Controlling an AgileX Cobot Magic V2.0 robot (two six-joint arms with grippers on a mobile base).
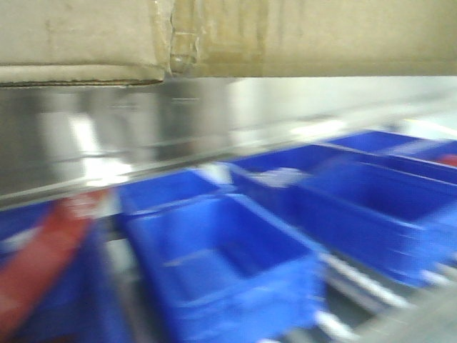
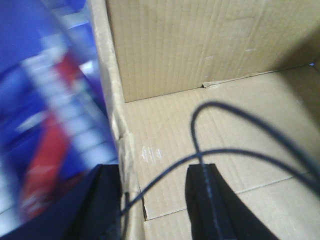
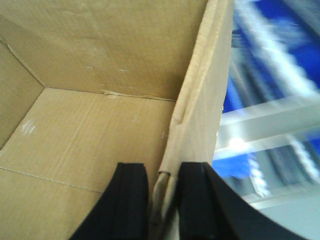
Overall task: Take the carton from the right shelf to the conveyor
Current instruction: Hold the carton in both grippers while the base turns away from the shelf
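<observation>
**Desk:** Where is the carton (image 1: pixel 307 36)?

**Photographer:** At the top of the front view, its lower edge right above the shelf (image 1: pixel 143 136) and its bright rail. Blue bins (image 1: pixel 228 271) sit in rows below. Blur hides whether the carton rests on the shelf or hangs just clear of it.

**Desk:** And the grip?

**Photographer:** Each arm takes one side wall of the open box. The right gripper (image 3: pixel 164 167) has its fingers (image 3: pixel 132 200) narrow, pinching the wall between them, one inside and one outside. The left gripper (image 2: pixel 152 170) straddles its wall too, but wider. Its outer finger sits against the cardboard, while bare floor shows between the wall and the inner finger. It looks unclamped.

**Desk:** What could go wrong?

**Photographer:** An uneven hold, most likely. If only the right side bites, the carton may tilt or swing on that thin wall. The wall looks crumpled at the pinch and could fold or tear. A sagging left side might catch the rail or drop onto the bins. A black cable (image 2: pixel 195 125) loops across the box near the left fingers and could snag.

**Desk:** The conveyor?

**Photographer:** Not to be made out in any view. A red blur (image 1: pixel 36 264) at lower left may belong to it, but I cannot say.
</observation>
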